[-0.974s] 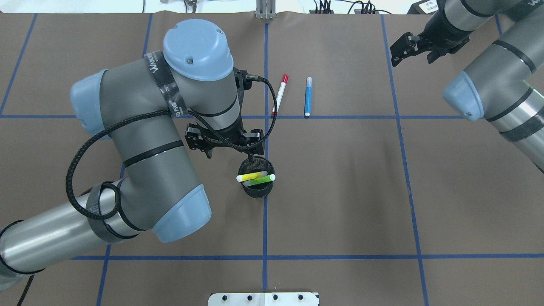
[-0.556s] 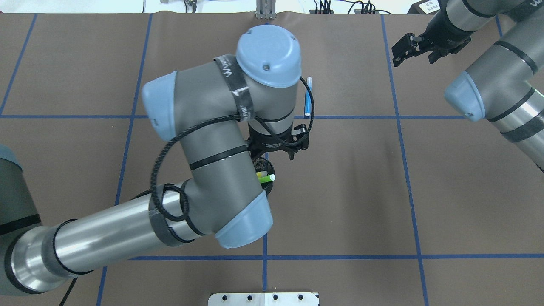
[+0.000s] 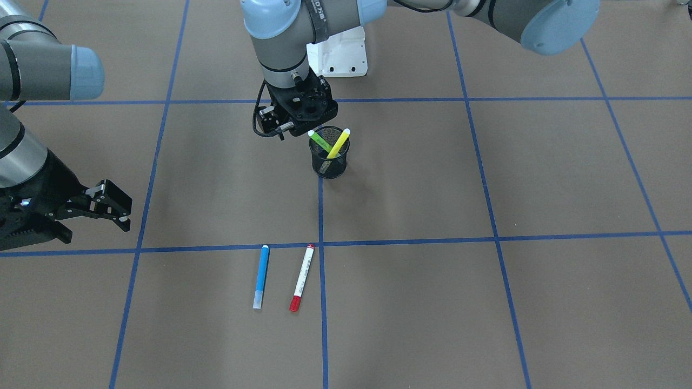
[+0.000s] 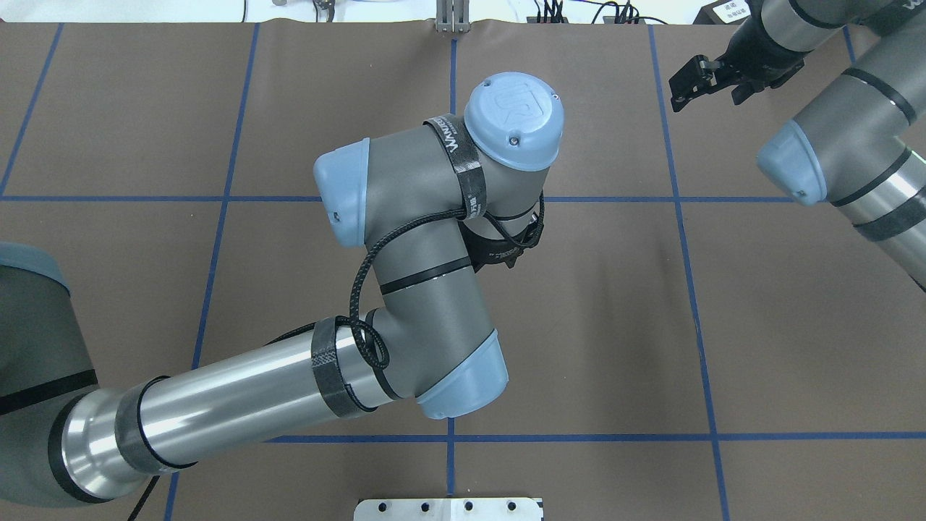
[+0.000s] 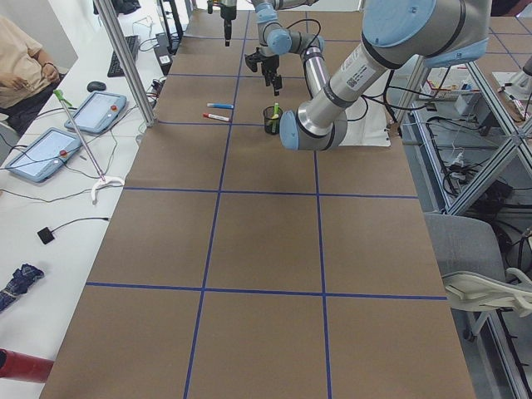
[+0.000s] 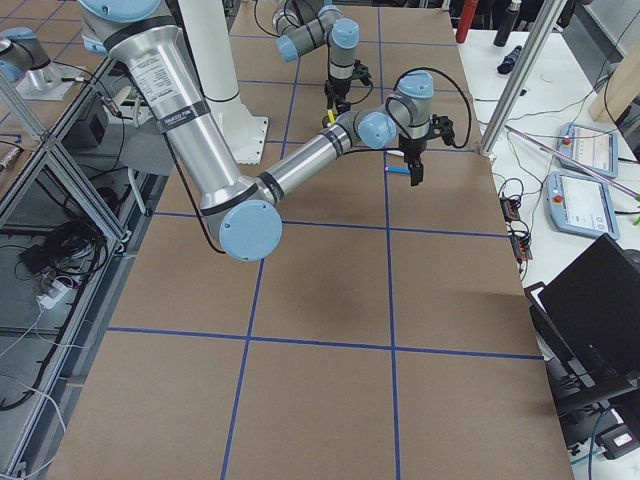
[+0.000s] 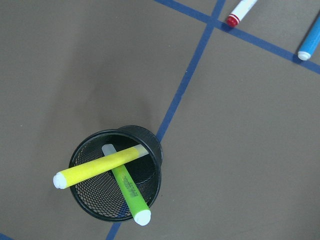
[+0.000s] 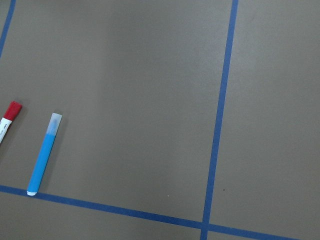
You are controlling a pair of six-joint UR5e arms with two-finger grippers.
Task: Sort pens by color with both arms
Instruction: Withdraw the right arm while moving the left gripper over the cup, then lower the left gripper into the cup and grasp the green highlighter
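Observation:
A yellow pen (image 3: 338, 143) and a green pen (image 3: 320, 141) stand crossed in a black mesh cup (image 3: 330, 162); they also show in the left wrist view, yellow (image 7: 100, 166) over green (image 7: 127, 190). A blue pen (image 3: 261, 276) and a white pen with a red cap (image 3: 301, 277) lie side by side on the table beyond the cup. My left gripper (image 3: 297, 121) hangs open and empty just above and beside the cup. In the overhead view my left arm (image 4: 434, 239) hides the cup and all pens. My right gripper (image 3: 116, 208) is open and empty, far off to the side; its wrist view shows the blue pen (image 8: 44, 152).
The table is brown with a grid of blue tape lines (image 3: 320, 216). The white bolted base pedestal (image 3: 338, 54) stands behind the cup. A metal post (image 6: 520, 80) and tablets (image 5: 104, 112) stand at the operators' edge.
My left arm has swung to the right across the table, and its wrist now covers the cup and pens in the overhead view. The right gripper has barely moved. The pens lie as before.

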